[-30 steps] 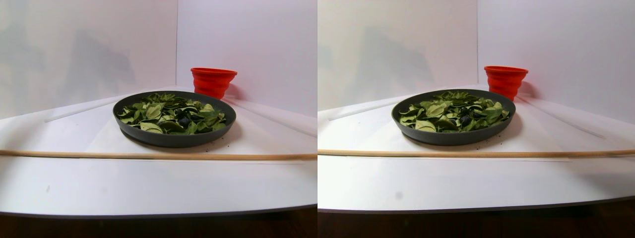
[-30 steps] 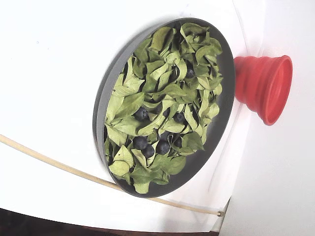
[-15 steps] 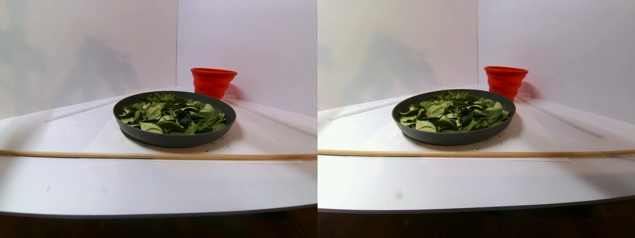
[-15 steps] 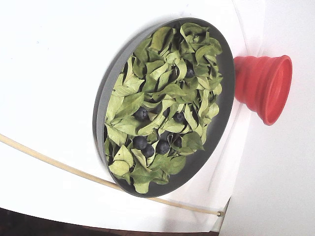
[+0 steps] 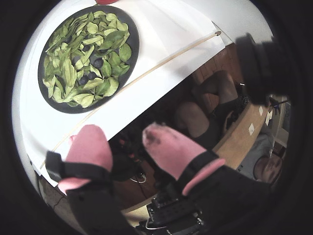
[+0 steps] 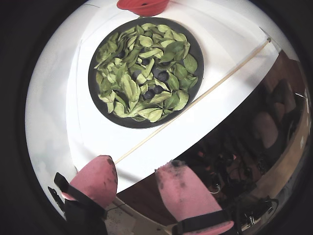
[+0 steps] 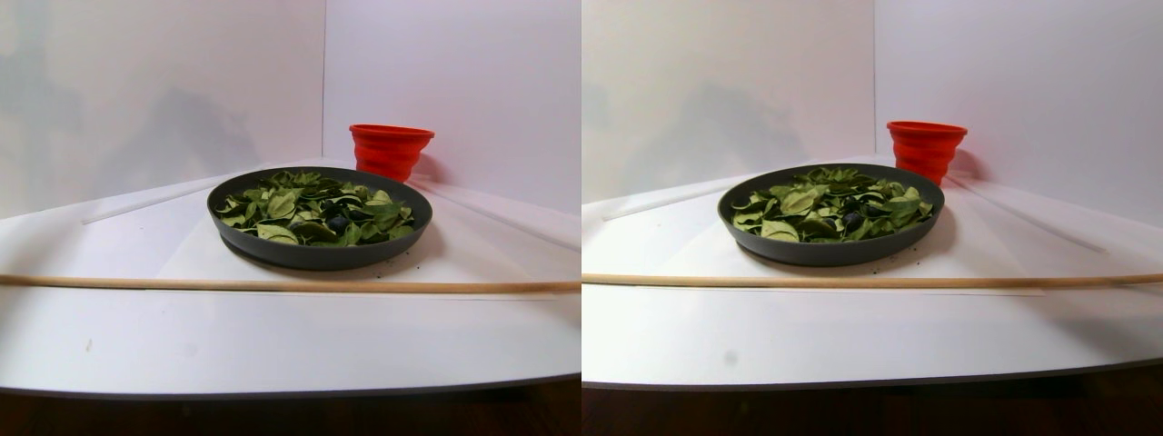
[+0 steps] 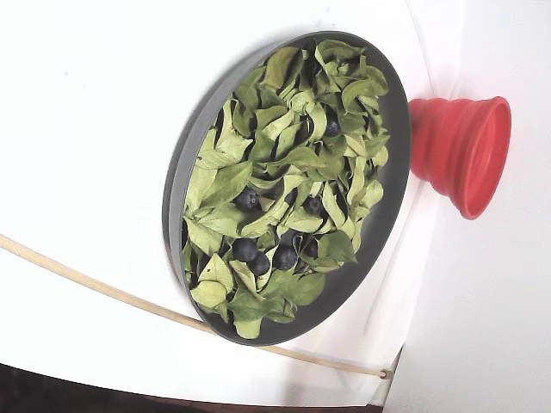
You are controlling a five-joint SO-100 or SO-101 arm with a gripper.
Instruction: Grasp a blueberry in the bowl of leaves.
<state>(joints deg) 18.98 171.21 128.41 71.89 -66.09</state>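
Observation:
The dark-grey bowl sits on the white table, filled with light-green leaves. Several dark blueberries lie among the leaves near the bowl's middle. The bowl, leaves and berries show in both wrist views, and also in the fixed view: bowl, leaves, a blueberry. My gripper has pink fingertips, stands open and empty, and hangs well short of the bowl over the table's front edge. It is out of the stereo pair and fixed views.
A red ribbed cup stands just behind the bowl, touching its far rim in a wrist view. A thin wooden stick lies across the table between my gripper and the bowl. Beyond the table's edge is dark clutter.

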